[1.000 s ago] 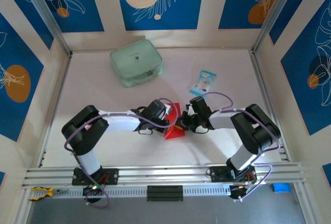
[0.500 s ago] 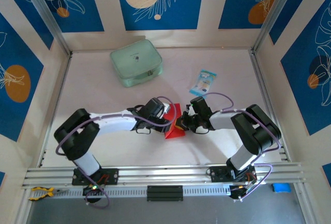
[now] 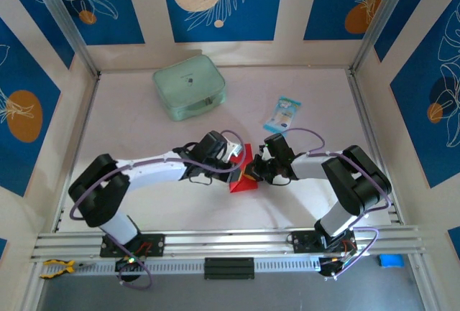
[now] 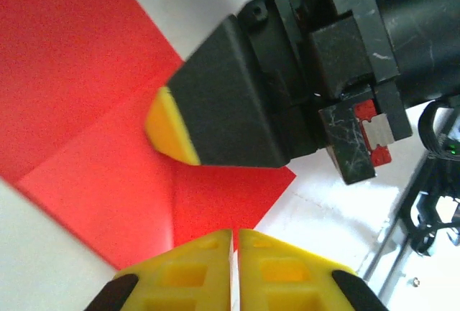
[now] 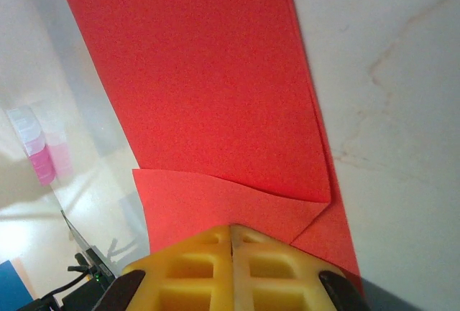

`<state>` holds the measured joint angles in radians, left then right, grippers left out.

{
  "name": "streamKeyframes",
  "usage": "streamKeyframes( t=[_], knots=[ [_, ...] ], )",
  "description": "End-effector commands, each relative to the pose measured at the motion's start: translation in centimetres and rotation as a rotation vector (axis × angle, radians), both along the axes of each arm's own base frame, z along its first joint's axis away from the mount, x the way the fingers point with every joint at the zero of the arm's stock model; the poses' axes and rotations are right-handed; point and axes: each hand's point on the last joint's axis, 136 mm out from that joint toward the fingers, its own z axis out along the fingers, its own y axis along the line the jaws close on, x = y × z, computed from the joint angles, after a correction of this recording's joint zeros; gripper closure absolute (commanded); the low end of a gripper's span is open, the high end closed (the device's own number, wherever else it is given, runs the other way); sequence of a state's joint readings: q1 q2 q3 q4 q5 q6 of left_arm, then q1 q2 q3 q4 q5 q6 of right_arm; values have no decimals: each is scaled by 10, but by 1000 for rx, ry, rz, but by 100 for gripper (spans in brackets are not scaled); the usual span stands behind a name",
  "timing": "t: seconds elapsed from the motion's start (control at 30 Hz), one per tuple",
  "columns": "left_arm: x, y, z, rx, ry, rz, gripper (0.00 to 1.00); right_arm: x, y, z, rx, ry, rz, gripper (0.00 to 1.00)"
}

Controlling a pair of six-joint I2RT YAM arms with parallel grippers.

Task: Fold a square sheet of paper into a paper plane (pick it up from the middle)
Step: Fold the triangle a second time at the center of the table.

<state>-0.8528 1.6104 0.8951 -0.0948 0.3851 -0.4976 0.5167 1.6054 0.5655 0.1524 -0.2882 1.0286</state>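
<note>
Near the middle of the table [image 3: 122, 117], the paper [image 3: 243, 184] is laid flat, its long axis running far to near. It is flanked by both grippers: the left gripper [image 4: 234, 253] is slightly open above its edge, the right gripper [image 5: 231, 253] closed and pressed onto it; no pinch can be confirmed.
</note>
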Motion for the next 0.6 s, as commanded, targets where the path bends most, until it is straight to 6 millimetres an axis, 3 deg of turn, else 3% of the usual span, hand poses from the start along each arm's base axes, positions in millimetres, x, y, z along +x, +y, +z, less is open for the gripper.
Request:
streamKeyframes(
  t=[0.0, 0.57],
  knots=[
    [-6, -17, 3, -75, 81, -47, 90, -13, -17, -17, -89, 70, -23, 99],
    [-8, -15, -40, 19, 178, -31, 90, -14, -17, -17, -91, 73, -18, 99]
  ],
)
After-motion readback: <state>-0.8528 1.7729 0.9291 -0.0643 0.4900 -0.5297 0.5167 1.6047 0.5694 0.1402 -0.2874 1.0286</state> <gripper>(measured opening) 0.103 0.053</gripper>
